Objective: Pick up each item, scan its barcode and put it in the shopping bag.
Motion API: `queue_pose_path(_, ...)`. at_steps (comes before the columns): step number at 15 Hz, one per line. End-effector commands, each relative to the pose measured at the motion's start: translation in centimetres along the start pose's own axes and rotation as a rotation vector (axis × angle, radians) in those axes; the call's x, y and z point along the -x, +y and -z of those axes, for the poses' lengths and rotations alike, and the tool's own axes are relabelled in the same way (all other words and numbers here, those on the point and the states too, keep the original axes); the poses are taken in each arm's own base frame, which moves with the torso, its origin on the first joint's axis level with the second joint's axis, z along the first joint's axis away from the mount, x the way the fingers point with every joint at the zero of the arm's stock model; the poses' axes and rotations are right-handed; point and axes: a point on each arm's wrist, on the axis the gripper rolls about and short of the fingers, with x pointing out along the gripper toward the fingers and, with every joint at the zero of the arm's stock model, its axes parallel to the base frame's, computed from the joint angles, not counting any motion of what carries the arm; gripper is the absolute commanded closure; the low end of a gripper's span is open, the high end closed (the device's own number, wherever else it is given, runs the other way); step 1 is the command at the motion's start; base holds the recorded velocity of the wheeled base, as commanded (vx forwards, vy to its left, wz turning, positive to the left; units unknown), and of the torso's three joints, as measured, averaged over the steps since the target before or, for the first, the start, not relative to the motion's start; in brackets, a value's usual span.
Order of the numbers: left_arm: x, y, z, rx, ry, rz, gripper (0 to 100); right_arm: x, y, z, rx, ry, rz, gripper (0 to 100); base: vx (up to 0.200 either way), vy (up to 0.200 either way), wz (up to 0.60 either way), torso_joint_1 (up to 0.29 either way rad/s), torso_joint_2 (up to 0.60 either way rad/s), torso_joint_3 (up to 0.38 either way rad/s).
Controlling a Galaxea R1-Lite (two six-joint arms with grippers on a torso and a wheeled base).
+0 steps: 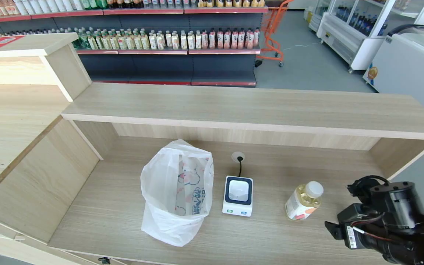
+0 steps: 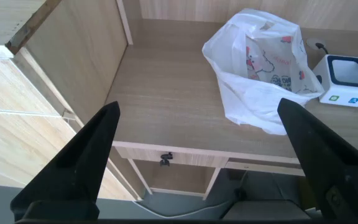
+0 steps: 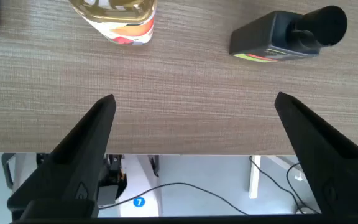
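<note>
A white plastic shopping bag (image 1: 160, 206) stands open on the lower counter, with a cartoon print on it. Right of it sits a small white scanner (image 1: 238, 195) with a dark window. Further right stands a bottle (image 1: 304, 201) of yellowish liquid with a white cap. My right gripper (image 3: 194, 98) hangs open above the counter's front edge, near the bottle (image 3: 114, 18), holding nothing. At the counter's front left my left gripper (image 2: 199, 104) is open and empty, short of the bag (image 2: 260, 81) and the scanner (image 2: 347, 81).
A black bottle stands on the counter beside the yellowish one. A raised wooden ledge (image 1: 256, 106) and side walls (image 1: 39, 184) enclose the counter. A cable (image 1: 240, 165) runs from the scanner to a grommet. Store shelves and freezers stand behind.
</note>
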Motion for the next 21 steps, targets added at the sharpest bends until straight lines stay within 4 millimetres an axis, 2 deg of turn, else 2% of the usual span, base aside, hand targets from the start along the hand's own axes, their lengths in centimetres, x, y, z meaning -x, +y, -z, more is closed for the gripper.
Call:
queue_pose_path(1,0.0,0.0,0.0,0.000,0.000,0.000,0,-3.1,1.8,1.4,0.042,0.057,0.011,0,0.000,0.000,0.00,0.000,0.00,0.000)
queue_pose_path(6,0.0,0.0,0.0,0.000,0.000,0.000,0,-7.4,4.9,1.7,0.012,-0.072,-0.039,0,0.000,0.000,0.00,0.000,0.00,0.000)
queue_pose_path(10,0.0,0.0,0.0,0.000,-0.002,0.000,0,-8.6,6.2,1.6,0.022,-0.154,-0.065,0,0.000,0.000,0.00,0.000,0.00,0.000)
queue_pose_path(17,0.0,0.0,0.0,0.000,0.000,0.000,0,-10.2,7.8,-0.1,0.006,-0.259,-0.089,0,0.000,0.000,0.00,0.000,0.00,0.000)
queue_pose_path(21,0.0,0.0,0.0,0.000,0.000,0.000,0,-11.8,8.3,0.0,0.030,-0.289,-0.085,0,0.000,0.000,0.00,0.000,0.00,0.000)
